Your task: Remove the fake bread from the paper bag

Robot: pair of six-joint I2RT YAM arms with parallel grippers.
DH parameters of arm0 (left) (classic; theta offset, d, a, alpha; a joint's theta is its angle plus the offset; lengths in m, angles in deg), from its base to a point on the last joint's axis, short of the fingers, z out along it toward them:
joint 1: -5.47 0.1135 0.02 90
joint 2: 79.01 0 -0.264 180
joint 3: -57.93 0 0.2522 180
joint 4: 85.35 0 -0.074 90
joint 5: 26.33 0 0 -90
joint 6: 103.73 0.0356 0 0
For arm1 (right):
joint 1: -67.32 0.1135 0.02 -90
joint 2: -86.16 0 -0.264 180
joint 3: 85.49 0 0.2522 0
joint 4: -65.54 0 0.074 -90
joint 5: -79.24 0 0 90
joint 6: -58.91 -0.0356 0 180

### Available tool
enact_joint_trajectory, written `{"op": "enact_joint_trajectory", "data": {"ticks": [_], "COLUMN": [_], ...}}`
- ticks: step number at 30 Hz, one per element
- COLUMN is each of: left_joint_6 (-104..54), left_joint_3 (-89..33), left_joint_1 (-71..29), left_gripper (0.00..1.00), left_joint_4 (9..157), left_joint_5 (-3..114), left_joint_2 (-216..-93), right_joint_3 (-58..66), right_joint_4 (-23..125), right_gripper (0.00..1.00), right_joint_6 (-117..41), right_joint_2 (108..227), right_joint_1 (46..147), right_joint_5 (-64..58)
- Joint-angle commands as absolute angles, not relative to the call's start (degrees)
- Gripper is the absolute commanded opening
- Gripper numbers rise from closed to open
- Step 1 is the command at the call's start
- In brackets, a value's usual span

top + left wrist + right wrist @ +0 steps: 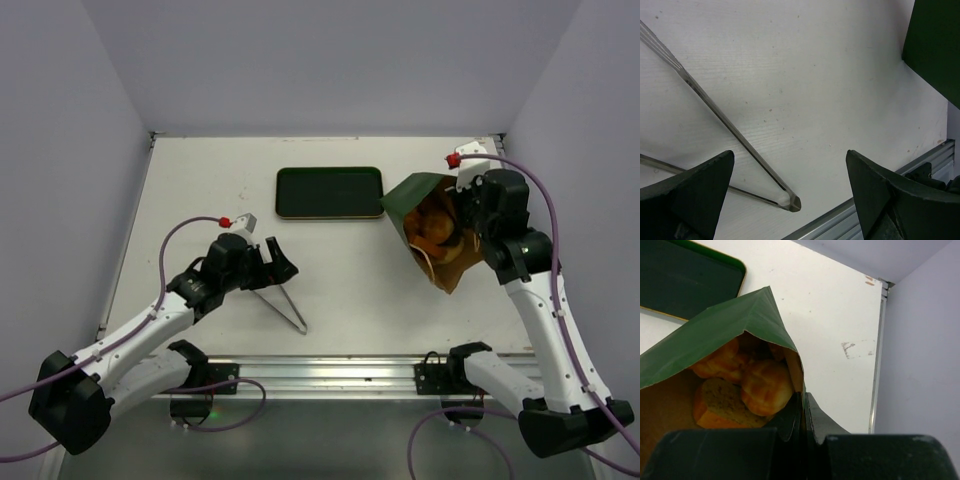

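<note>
Diagonally tilted paper bag (408, 200), mouth toward right gripper (804, 412)

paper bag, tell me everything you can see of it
The paper bag is dark green outside, brown kraft inside, with a thin loop handle at its mouth. It is tipped at the right of the table, mouth open, close beside the green tray. Orange-yellow toy breads sit inside. The right gripper is shut on its rim.

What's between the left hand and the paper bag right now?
Bare table between left hand and paper bag, top view; tongs lie nearer the arms' bases, tray farther back.
</note>
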State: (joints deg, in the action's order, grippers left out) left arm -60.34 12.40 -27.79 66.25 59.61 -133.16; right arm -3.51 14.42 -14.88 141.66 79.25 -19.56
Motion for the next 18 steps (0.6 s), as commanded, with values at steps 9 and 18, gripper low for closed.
{"op": "enact_joint_trajectory", "data": {"ticks": [9,18], "left_joint_6": [-57.06,-56.36], "left_joint_3": [10.15,11.12], "left_joint_1": [-28.02,-28.02], "left_gripper": [0.97,0.98], "left_joint_4": [65.33,65.15], "left_joint_5": [61.91,62.09], "left_joint_2": [-133.59,-133.51], "right_joint_3": [2.62,-4.04], "right_joint_4": [24.88,22.34], "right_gripper": [0.00,0.00], "right_joint_6": [-5.78,-11.57], "right_joint_2": [143.02,144.60], "right_joint_1": [78.22,78.31], "right_joint_5": [-32.02,-21.96]}}
